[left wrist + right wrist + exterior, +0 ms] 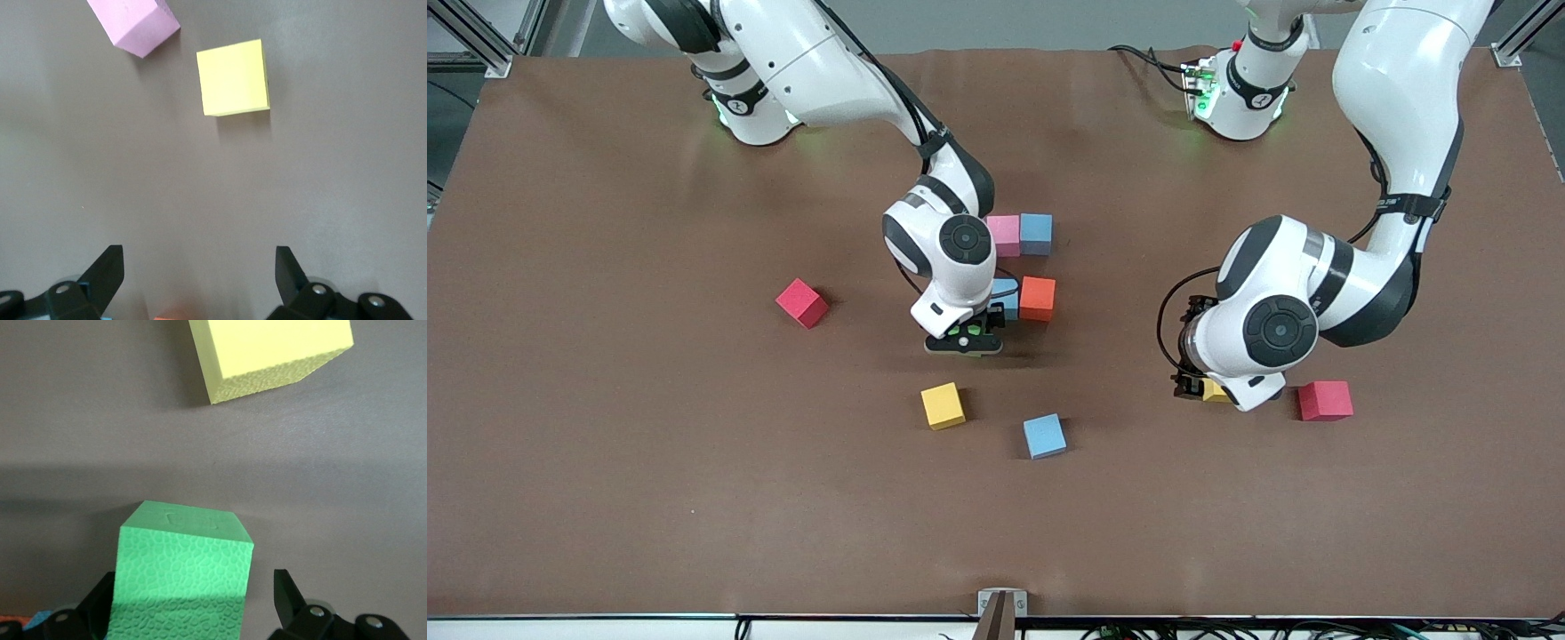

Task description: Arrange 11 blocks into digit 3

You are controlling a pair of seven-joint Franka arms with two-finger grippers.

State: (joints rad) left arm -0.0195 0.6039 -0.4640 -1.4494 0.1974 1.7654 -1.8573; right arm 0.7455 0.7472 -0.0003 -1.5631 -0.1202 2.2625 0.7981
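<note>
My right gripper (965,342) is low over the table next to the orange block (1038,298). Its fingers are open around a green block (183,573), with a gap at one finger (288,593). A pink block (1003,233) and a light blue block (1036,233) sit side by side; another light blue block (1007,293) touches the orange one. My left gripper (197,257) is open and empty above the table, near a yellow block (233,77) and a pink block (133,23). A second yellow block (943,405) and a light blue block (1044,436) lie loose, nearer the front camera.
A red cube (802,302) lies toward the right arm's end. Another red cube (1325,400) lies beside the left arm's wrist. The right arm hides part of the block group.
</note>
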